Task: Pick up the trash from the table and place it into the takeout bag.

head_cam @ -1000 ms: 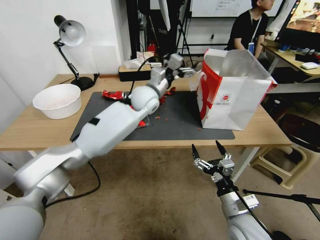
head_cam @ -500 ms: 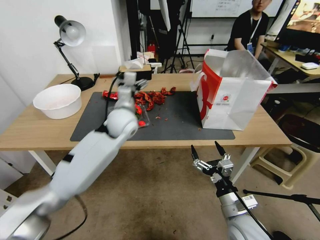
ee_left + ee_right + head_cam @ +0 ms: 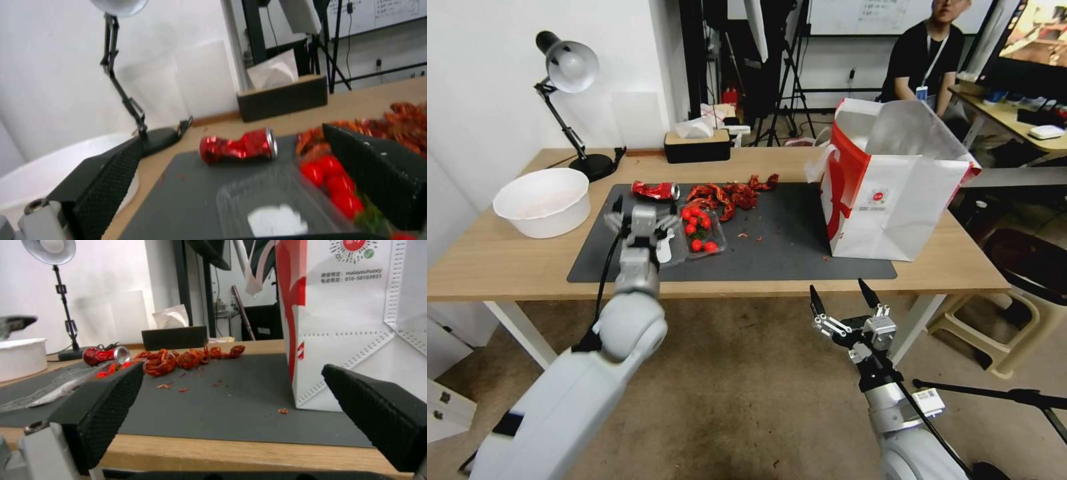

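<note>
Left gripper (image 3: pixel 642 220) hangs over the mat's (image 3: pixel 787 247) near-left part, jaws spread wide and empty, above and to the left of a clear tray (image 3: pixel 694 237) of red tomatoes (image 3: pixel 696 227). Beyond it the crushed can (image 3: pixel 655 191) lies on its side at the mat's far edge, beside a heap of red scraps (image 3: pixel 730 193), shells perhaps. The bag (image 3: pixel 894 180) stands upright on the mat's right end. Right gripper (image 3: pixel 842 301) waits in front of the table (image 3: pixel 507 260) edge, wide open, holding nothing.

The wide light-wood table (image 3: pixel 494 263) carries a dark grey rectangular mat (image 3: pixel 787 250) at centre, a white round bowl (image 3: pixel 542 201) at nine o'clock, and a black lamp base (image 3: pixel 592 165) at eleven o'clock.
</note>
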Motion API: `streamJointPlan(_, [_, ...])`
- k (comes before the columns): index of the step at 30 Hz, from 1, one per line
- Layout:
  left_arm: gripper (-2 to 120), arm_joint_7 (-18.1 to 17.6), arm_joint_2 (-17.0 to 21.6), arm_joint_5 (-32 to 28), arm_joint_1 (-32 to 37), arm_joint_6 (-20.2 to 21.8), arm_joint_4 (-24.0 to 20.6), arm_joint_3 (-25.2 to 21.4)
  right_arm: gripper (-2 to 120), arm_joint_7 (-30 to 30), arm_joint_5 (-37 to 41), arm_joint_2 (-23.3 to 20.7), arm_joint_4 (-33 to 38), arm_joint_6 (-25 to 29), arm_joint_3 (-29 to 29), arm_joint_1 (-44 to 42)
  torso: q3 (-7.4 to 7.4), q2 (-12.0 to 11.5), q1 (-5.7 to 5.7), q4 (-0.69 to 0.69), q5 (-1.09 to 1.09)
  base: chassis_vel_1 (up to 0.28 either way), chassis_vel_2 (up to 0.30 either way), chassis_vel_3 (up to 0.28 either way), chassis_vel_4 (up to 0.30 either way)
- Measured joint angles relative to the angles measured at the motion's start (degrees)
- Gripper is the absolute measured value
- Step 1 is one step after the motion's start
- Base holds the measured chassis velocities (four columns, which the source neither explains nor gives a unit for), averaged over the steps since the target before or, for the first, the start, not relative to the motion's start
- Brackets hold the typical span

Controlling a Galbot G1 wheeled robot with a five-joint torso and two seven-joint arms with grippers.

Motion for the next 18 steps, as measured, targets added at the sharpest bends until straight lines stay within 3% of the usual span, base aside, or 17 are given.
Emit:
streamJointPlan(7, [100, 0.62, -1.72, 3.39, 8.65, -1.96, -1.97, -2.65, 100, 0.16, -0.01, -0.03, 0.54, -0.01, 0.52, -0.71, 0.0, 0.0, 0.0, 0.01, -0.01, 0.0, 0.0, 0.0, 0.0])
streamJointPlan(11, [100, 1.39, -3.87, 8.13, 16.98, -6.61, -2.95, -6.37, 100, 0.49, 0.03, -0.1, 0.9, -0.01, 1.09, -1.23, 0.0, -0.01, 0.01, 0.01, -0.01, 0.0, 0.0, 0.0, 0.0])
streamJointPlan(18, [100, 1.98, -5.0, 8.97, 21.1, -8.65, -4.27, -8.4, 100, 0.73, -0.13, 0.2, 0.65, 0.01, 0.96, -1.32, 0.0, -0.01, 0.01, 0.0, -0.01, 0.0, 0.0, 0.0, 0.0])
